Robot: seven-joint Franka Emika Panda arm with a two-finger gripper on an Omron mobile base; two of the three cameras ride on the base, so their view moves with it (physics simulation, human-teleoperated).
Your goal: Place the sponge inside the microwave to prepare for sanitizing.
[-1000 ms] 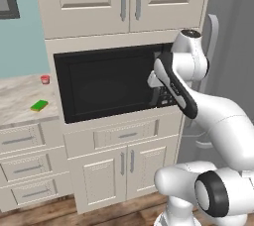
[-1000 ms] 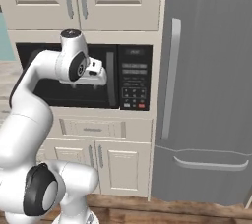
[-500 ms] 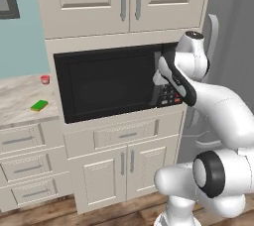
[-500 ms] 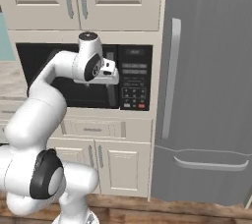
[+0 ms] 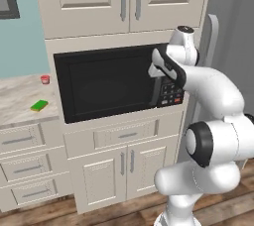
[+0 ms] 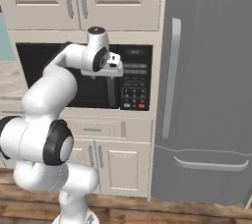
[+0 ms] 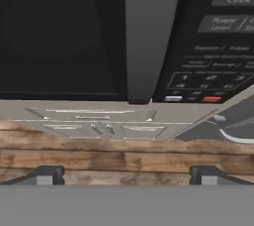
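Lying sponge (image 5: 39,105) well left of gripper (image 5: 155,69).

Green sponge (image 5: 39,105) (black microwave (image 5: 109,82))

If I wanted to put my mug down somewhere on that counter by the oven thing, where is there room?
The pale marbled counter is mostly bare. The small red cup stands at the back and the flat green sponge lies nearer the front, both toward the black glass-fronted microwave. The stretch left of them is free. It is crowded where the end effector hangs at the microwave's door handle.
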